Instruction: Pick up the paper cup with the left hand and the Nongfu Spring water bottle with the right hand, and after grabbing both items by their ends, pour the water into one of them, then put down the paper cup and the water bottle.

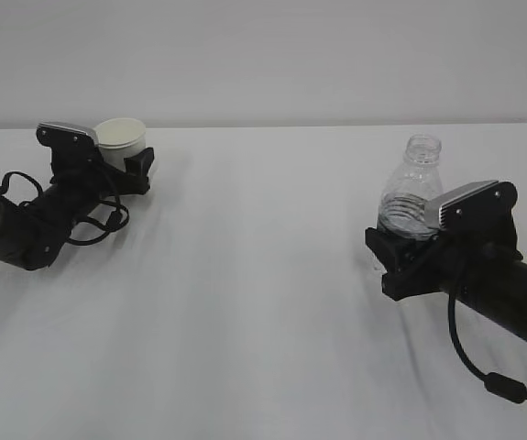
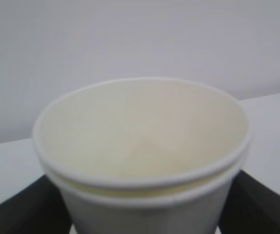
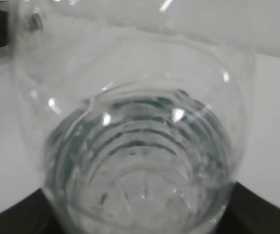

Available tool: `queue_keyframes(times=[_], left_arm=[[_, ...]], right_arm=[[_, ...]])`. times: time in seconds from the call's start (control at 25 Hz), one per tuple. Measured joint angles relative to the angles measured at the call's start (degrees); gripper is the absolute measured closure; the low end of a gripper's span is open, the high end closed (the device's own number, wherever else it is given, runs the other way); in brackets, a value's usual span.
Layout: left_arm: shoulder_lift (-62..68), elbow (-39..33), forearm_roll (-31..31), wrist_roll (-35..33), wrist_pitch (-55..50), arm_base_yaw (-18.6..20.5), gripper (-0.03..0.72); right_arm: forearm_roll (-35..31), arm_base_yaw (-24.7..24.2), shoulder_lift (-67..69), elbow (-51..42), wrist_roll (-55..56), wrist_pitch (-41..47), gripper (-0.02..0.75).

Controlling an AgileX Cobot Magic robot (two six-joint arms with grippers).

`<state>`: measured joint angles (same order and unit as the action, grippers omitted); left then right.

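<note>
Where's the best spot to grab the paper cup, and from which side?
Take the paper cup low on its tapered wall, coming in level from the side, as the left end effector sits now. It stands upright with its mouth open upward, so a side hold below the rolled rim probably avoids crushing the rim and keeps the mouth free for pouring.

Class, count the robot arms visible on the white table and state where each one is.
2. The left hand is at the far left, its jaws around the paper cup. The right hand is at the right, its jaws around the Nongfu Spring water bottle.

paper cup [image 1: 120,139]: upright, far left | water bottle [image 1: 412,188]: upright, capless, right
</note>
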<state>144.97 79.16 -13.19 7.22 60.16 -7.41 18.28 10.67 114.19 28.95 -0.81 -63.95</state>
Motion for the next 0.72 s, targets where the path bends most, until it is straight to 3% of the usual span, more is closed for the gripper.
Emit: queue_keyframes(times=[0.36, 0.72], left_arm=[[0.0, 0.12, 0.0, 0.0, -0.09, 0.0, 0.249], [0.0, 0.12, 0.0, 0.0, -0.13, 0.0, 0.265]], right_arm=[[0.0, 0.0, 0.0, 0.0, -0.1, 0.0, 0.291], [0.0, 0.0, 0.0, 0.0, -0.18, 0.0, 0.291]])
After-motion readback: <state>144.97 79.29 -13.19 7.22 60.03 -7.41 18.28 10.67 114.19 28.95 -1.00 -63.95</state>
